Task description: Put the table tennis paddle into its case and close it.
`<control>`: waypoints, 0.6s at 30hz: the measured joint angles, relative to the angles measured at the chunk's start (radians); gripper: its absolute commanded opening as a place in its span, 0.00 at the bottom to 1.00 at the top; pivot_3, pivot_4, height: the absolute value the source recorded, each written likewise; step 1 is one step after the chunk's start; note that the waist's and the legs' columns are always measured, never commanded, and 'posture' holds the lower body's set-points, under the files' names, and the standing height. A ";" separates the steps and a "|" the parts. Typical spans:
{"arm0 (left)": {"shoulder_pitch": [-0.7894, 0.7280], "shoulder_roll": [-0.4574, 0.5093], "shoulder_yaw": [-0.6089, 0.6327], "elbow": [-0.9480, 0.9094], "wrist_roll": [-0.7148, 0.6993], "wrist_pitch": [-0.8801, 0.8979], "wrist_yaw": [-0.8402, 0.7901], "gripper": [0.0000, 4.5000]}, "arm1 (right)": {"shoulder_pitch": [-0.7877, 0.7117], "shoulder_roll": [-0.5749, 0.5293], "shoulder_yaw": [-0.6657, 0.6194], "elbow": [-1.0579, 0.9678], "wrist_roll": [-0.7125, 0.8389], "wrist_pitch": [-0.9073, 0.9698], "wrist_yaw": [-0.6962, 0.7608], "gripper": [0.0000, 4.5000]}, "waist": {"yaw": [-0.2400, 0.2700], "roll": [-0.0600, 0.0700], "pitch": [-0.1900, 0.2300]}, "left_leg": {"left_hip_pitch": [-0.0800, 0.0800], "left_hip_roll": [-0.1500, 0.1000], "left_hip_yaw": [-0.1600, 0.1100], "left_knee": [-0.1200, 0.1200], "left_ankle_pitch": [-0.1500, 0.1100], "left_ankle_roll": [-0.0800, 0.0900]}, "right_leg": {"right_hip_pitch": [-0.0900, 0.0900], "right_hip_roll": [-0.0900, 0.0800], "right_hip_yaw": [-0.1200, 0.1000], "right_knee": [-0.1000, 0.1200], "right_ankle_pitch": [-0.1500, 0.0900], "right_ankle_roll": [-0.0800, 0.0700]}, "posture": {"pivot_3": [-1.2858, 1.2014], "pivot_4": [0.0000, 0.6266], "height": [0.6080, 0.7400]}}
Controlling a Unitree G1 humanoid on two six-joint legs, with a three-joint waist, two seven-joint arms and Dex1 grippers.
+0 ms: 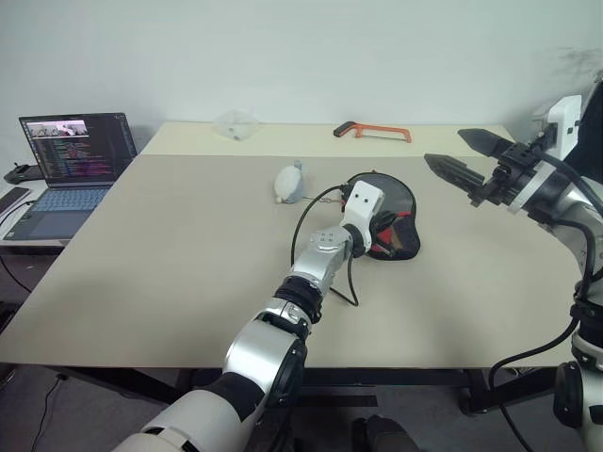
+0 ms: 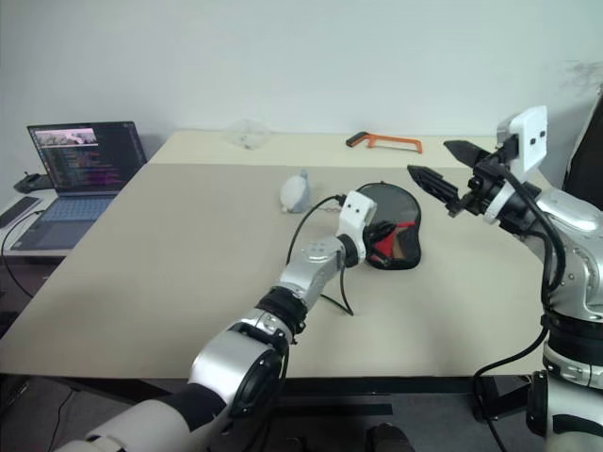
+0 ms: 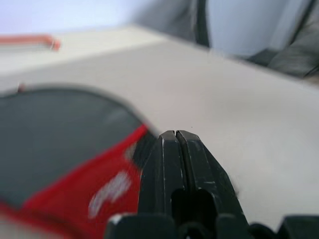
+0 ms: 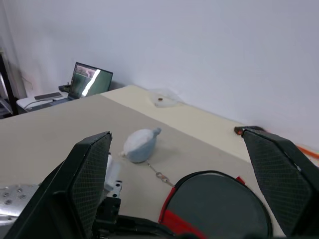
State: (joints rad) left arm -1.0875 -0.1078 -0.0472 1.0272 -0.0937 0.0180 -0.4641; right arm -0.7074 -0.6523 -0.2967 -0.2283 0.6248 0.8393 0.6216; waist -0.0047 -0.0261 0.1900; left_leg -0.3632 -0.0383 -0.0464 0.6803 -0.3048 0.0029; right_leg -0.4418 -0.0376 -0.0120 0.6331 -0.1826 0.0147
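Left fingers point(image 1: 381, 229) shut at case point(image 1: 396, 202), open tabletop point(image 1: 170, 264) around

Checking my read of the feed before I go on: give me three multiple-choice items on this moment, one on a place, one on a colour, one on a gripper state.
1. Where is the hacksaw?
A. at the table's far edge
B. on the laptop
C. in the right gripper

2. What colour is the case's panel near the left gripper?
A. blue
B. red
C. yellow

3. How does the right gripper stand?
A. shut on the case
B. shut, empty
C. open, above the table

Answers: 1 A, it lies by the far edge beyond the case. 2 B, red shows beside the shut black fingertips. 3 C, its fingers are spread wide with nothing between them.
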 measured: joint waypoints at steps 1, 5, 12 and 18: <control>-0.001 0.017 0.006 -0.007 -0.003 0.003 -0.013 0.01 | 0.003 0.006 0.000 0.001 0.010 0.021 -0.018 1.00 | 0.000 0.000 0.000 | 0.000 0.000 0.000 0.000 0.000 0.000 | 0.000 0.000 0.000 0.000 0.000 0.000 | 0.52 0.24 1.00; 0.039 0.192 0.039 -0.211 -0.061 0.094 -0.182 0.09 | -0.004 0.103 -0.028 0.113 0.005 0.101 -0.197 1.00 | -0.010 0.000 0.000 | 0.001 0.002 0.002 0.000 0.000 0.000 | 0.000 0.000 0.002 0.001 0.001 -0.001 | 0.52 0.24 1.00; 0.199 0.453 0.041 -0.581 -0.132 0.281 -0.415 0.60 | -0.047 0.282 -0.133 0.374 -0.018 0.184 -0.485 1.00 | -0.010 0.001 -0.001 | -0.002 0.000 0.000 0.000 0.001 -0.001 | -0.005 -0.002 0.003 0.007 0.001 -0.002 | 0.52 0.24 1.00; 0.366 0.741 0.056 -0.878 -0.280 0.555 -0.635 0.99 | -0.056 0.334 -0.197 0.476 -0.020 0.202 -0.611 1.00 | -0.020 0.002 -0.001 | -0.002 0.000 0.001 0.000 0.000 0.000 | -0.006 -0.002 0.003 0.008 0.001 -0.002 | 0.52 0.24 1.00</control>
State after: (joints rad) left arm -0.7213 0.6336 0.0086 0.1492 -0.3736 0.5730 -1.0992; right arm -0.7637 -0.3181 -0.4934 0.2475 0.6047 1.0413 0.0105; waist -0.0243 -0.0242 0.1895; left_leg -0.3649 -0.0385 -0.0457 0.6801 -0.3044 0.0025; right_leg -0.4473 -0.0393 -0.0089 0.6408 -0.1818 0.0127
